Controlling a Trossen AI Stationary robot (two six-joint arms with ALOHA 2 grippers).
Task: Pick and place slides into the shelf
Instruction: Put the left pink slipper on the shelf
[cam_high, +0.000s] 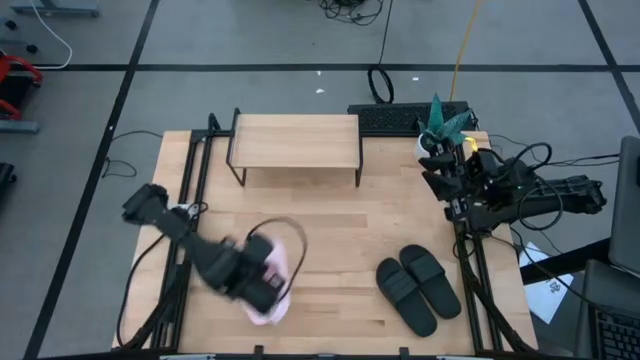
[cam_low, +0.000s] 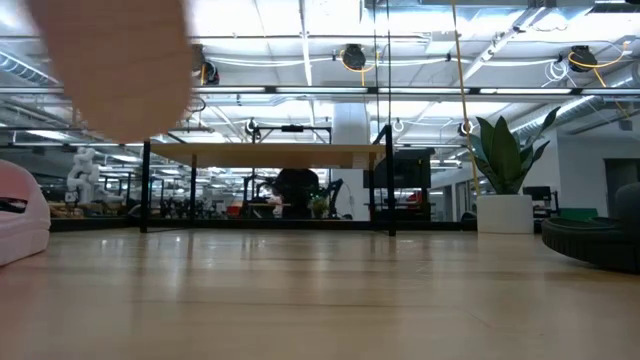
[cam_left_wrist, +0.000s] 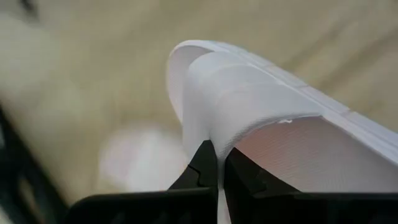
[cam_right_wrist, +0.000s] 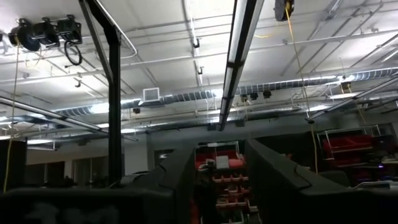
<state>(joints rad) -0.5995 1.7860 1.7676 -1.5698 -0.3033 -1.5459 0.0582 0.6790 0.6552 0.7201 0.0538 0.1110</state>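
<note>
My left gripper (cam_left_wrist: 217, 152) is shut on a pale pink slide (cam_left_wrist: 280, 106) near the table's near-left part (cam_high: 285, 265). In the low view that slide (cam_low: 120, 60) shows blurred, high above the tabletop. The second pink slide (cam_low: 20, 215) rests sole-down on the table, and shows as a blur below the gripper (cam_left_wrist: 134, 162). The black pair (cam_high: 420, 290) lies side by side, soles down, near the table's near-right part. The shelf (cam_high: 295, 140) stands on its thin black legs at the far edge. My right gripper (cam_right_wrist: 217, 180) waits open at the table's right edge (cam_high: 455, 180), pointing up. My left gripper pinches the edge of the pink slide's wide strap (cam_left_wrist: 214, 134) between its two fingers (cam_left_wrist: 202, 168), which lie close together. The slide is lifted clear of the table, its open toe end (cam_left_wrist: 186, 68) pointing away from the wrist.
Bare tabletop (cam_high: 330, 215) lies between the shelf and the slides. A potted plant (cam_high: 445, 120) and a dark keyboard (cam_high: 400, 118) sit at the far right corner beside the shelf. Black frame rails run along the table's left (cam_high: 190, 170) and right (cam_high: 480, 270) sides.
</note>
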